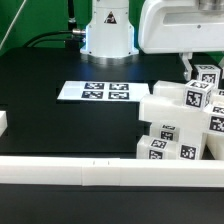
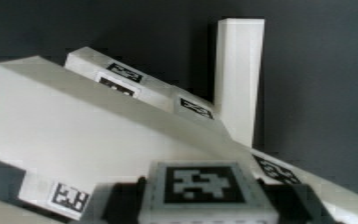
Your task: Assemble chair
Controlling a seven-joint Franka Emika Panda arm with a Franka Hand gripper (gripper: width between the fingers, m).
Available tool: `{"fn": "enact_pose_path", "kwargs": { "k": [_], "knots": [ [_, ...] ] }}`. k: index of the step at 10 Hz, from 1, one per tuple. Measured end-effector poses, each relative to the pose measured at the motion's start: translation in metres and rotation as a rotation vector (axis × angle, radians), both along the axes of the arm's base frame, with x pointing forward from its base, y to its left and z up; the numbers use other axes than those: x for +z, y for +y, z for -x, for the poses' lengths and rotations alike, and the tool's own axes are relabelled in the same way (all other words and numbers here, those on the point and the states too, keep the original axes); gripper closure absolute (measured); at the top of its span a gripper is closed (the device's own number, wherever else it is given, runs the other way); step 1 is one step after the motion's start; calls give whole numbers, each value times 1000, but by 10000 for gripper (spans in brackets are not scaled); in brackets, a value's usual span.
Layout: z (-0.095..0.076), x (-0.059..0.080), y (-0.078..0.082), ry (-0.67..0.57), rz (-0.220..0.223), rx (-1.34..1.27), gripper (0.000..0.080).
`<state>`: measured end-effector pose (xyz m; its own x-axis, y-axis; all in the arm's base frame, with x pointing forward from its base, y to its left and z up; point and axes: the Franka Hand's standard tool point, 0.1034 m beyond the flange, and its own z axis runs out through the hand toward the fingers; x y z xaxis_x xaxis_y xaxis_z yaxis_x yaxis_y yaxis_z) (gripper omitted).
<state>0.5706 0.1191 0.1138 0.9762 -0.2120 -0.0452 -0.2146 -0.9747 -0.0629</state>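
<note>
One arm on the rig, and I see its white wrist housing at the upper part of the ext. view's right, with the gripper (image 1: 190, 68) coming down onto the chair (image 1: 185, 122). Chair parts are bunched at the ext. view's right on the black table (image 1: 60, 125): chunky white blocks, most showing square b/w tags, stacked and leaning on each other, close to the front rail (image 1: 80, 172). One tagged block (image 1: 205, 77) sits highest in the cluster, just beside the gripper; I can't tell from this view whether the fingers touch it.

Wrist view: a tagged block (image 2: 201, 187) sits right between the dark finger pads (image 2: 275, 198), both pads hard against its sides, so I read the gripper as pinching this block, part-way closed around it. Beyond it a broad white slab (image 2: 87, 115) runs tilted across the frame with small tags along its edge, and a slim white bar lies flat on the table behind.

Marker board (image 1: 106, 91) lies flat on the table near the robot base (image 1: 107, 35), well apart from the front rail, its tags facing up. Short white rail piece (image 1: 3, 123) at the ext. view's left edge
</note>
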Motion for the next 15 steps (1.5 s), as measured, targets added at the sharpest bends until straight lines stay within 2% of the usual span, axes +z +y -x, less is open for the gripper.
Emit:
{"fn": "enact_pose_path", "kwargs": {
  "k": [4, 7, 8, 9, 10, 11, 14, 15],
  "knots": [
    [-2, 0, 2, 15, -2, -437, 517],
    [-2, 0, 3, 25, -4, -575, 517],
    [-2, -1, 3, 24, -4, -558, 394],
    [-2, -1, 3, 19, -4, -502, 394],
    [-2, -1, 4, 18, -7, -478, 260],
    [-2, -1, 4, 19, -7, -477, 173],
    [-1, -1, 1, -3, -6, -148, 151],
    [1, 0, -3, 5, 28, 41, 151]
  ]
}}
